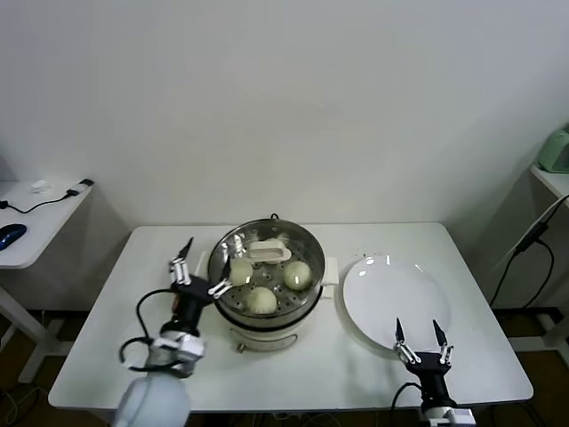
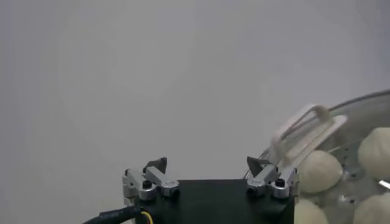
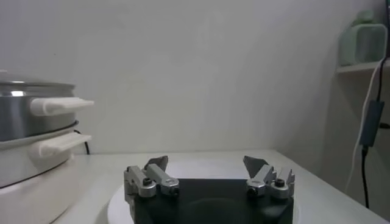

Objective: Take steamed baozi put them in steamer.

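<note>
The steamed baozi [image 1: 297, 274], small smooth cream-white dough buns, already sit inside the round shiny stainless-steel steamer [image 1: 233, 311] on its white electric base; you can make out three clearly under the flat round glass lid with the white handle [image 1: 268, 252], one toward 3 o'clock in the pot, one at 6 o'clock and one at 9 o'clock, and the left wrist view shows a fourth pale dome through the glass. The lid lies across the top of the pot, so the loading step looks finished and the lid looks set on. The round white plate [image 1: 391, 298], at 3 o'clock from the steamer and just beside its side handle, shows no bun on it. Your left gripper [image 1: 197, 269] hangs at 9 o'clock of the steamer, close against the rim, its claw spread wide and holding nothing. Your right gripper [image 1: 418, 342] is parked at 6 o'clock of the plate near the front table edge, claw also wide and empty. Judging from this, the task appears all but done; your next move is most likely to draw the left arm clear of the pot without brushing the lid or rim. If a bun is missing, check the plate and table first, since nothing loose shows here.
</note>
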Controlling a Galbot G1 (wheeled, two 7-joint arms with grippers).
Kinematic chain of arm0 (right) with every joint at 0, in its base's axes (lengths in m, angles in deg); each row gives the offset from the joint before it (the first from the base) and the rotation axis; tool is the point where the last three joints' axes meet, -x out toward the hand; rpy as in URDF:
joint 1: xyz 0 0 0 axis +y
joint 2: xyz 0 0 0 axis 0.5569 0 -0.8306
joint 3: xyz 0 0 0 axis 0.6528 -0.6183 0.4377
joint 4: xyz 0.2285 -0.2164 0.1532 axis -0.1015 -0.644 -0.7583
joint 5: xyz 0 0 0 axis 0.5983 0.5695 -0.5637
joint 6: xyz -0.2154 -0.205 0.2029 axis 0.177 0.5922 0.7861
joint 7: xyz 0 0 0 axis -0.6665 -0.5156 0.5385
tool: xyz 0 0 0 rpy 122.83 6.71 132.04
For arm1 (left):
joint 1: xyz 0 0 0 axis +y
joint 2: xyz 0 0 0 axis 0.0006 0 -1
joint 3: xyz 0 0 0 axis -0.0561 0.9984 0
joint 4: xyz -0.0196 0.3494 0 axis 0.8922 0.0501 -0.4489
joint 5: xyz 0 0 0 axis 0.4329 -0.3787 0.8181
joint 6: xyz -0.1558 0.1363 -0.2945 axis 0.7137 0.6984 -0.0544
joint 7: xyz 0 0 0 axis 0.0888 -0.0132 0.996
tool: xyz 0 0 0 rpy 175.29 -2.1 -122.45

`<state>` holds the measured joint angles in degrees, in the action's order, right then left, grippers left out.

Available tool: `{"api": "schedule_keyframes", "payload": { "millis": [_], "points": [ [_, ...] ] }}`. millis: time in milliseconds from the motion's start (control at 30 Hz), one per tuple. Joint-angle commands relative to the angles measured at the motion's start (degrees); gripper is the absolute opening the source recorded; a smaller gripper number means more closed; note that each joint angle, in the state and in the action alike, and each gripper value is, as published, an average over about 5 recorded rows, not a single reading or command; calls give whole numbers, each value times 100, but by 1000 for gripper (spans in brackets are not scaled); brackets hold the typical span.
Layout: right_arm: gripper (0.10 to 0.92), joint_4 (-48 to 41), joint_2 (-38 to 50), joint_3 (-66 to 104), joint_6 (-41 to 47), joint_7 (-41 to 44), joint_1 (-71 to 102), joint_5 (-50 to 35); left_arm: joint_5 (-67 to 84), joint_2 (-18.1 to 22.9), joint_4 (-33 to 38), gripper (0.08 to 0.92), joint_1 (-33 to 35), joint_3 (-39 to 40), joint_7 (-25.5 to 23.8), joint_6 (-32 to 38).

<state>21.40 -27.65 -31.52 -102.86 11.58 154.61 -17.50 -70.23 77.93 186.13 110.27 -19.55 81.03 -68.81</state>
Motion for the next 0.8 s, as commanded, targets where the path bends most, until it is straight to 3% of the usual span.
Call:
{"api": "schedule_keyframes", "payload": {
  "millis": [33, 267, 800],
  "points": [
    [823, -68, 76, 3, 185, -64, -102, -23, 4769, -601, -1262, 823, 841, -1795, 114, 1857],
    [823, -96, 128, -8, 310, -46, -133, -45, 4818, -623, -1974, 823, 753, -1710, -38, 2192],
    [823, -159, 41, -27, 273, -9, -177, 12, 4374, -572, -2204, 823, 784, -1356, -159, 2480]
  ]
}}
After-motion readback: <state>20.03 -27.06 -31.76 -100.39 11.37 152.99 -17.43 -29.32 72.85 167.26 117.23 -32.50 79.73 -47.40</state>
